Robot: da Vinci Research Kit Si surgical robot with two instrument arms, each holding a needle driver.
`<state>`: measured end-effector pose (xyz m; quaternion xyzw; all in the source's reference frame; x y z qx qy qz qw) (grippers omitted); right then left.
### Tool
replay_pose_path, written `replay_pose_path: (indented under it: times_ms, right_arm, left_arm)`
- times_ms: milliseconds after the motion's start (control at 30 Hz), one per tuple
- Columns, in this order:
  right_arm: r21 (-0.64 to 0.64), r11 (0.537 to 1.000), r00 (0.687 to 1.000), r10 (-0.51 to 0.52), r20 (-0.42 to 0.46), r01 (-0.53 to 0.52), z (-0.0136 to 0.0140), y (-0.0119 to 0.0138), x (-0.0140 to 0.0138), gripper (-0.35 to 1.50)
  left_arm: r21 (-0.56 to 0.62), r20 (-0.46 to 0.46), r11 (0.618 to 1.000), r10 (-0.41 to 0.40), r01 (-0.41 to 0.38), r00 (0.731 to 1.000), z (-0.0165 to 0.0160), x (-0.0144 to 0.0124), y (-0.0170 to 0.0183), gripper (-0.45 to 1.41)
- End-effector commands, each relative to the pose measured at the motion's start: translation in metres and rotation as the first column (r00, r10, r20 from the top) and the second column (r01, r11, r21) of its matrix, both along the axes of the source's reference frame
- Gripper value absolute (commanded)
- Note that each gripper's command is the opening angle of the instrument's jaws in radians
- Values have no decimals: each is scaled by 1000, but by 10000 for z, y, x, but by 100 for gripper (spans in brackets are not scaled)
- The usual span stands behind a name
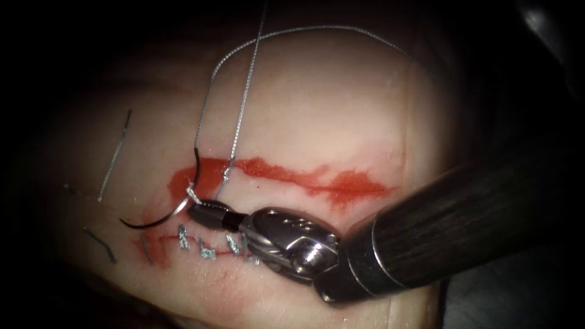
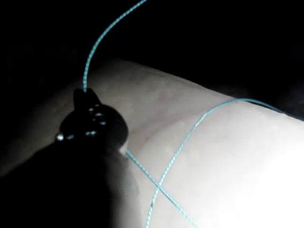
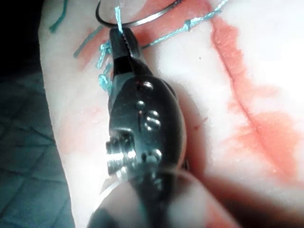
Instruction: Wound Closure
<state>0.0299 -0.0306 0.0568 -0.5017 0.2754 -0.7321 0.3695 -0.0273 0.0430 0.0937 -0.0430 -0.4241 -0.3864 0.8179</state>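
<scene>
Where the cut ends at the left, I see the curved needle (image 1: pixel 159 214) lying across it, its arc running leftward from the right tool (image 1: pixel 196 210). These jaws are pressed together on the needle near its thread end. My left tool (image 2: pixel 85 96) pinches the thread (image 2: pixel 102 35), well apart.

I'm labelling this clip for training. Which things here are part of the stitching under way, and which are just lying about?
In use:
right tool, fingers shut on the needle mid-curve
left tool, holding the thread
cut
tissue

Lying about:
cut ends of thread
red fluid
</scene>
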Motion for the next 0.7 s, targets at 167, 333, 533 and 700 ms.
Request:
replay_pose_path:
  times_ms: [167,333,533,700]
  right_arm:
    - [-51,998,999,-48,4,49,-4,2,14,-35]
    - [-80,995,998,-61,20,63,-9,3,15,-35]
    - [-94,992,996,-78,38,82,-9,-1,16,-35]
    - [-97,992,996,-70,50,75,-11,-2,17,-35]
  left_arm:
    - [-19,-17,1000,8,-8,1000,7,-13,23,-45]
    - [-32,-32,999,11,-13,999,10,-22,33,-45]
    - [-43,-68,999,17,-20,998,16,-36,45,-45]
    - [-38,-78,999,29,-32,997,22,-44,49,-45]
